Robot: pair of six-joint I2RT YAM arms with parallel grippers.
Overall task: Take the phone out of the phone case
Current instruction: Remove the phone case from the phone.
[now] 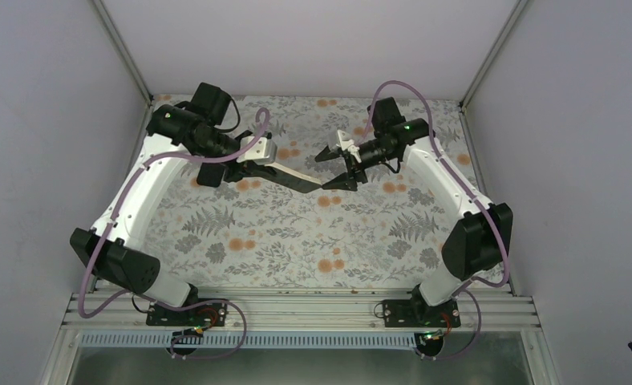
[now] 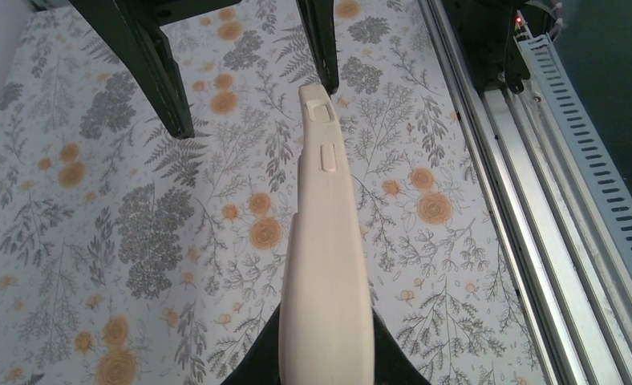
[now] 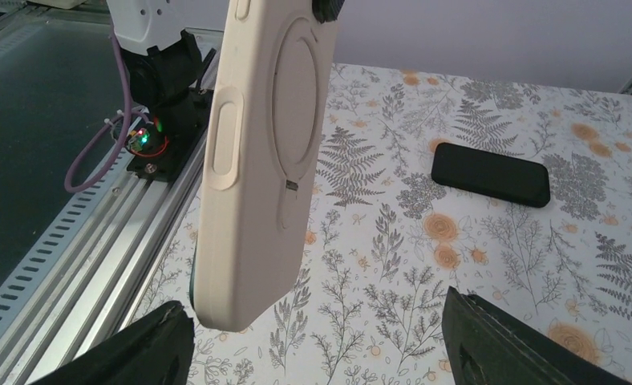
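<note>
My left gripper is shut on one end of a cream phone case and holds it above the table, its free end pointing toward my right gripper. In the left wrist view the case looks bent, and its tip touches or nearly touches one finger of the right gripper. In the right wrist view the case hangs between the open right gripper fingers, close to the left one. A black phone-shaped slab lies flat on the table beyond. A dark edge shows along the case's lower side; I cannot tell what it is.
A floral cloth covers the table. A metal rail with cable channel runs along the near edge beside the arm bases. White walls and frame posts close in the back and sides.
</note>
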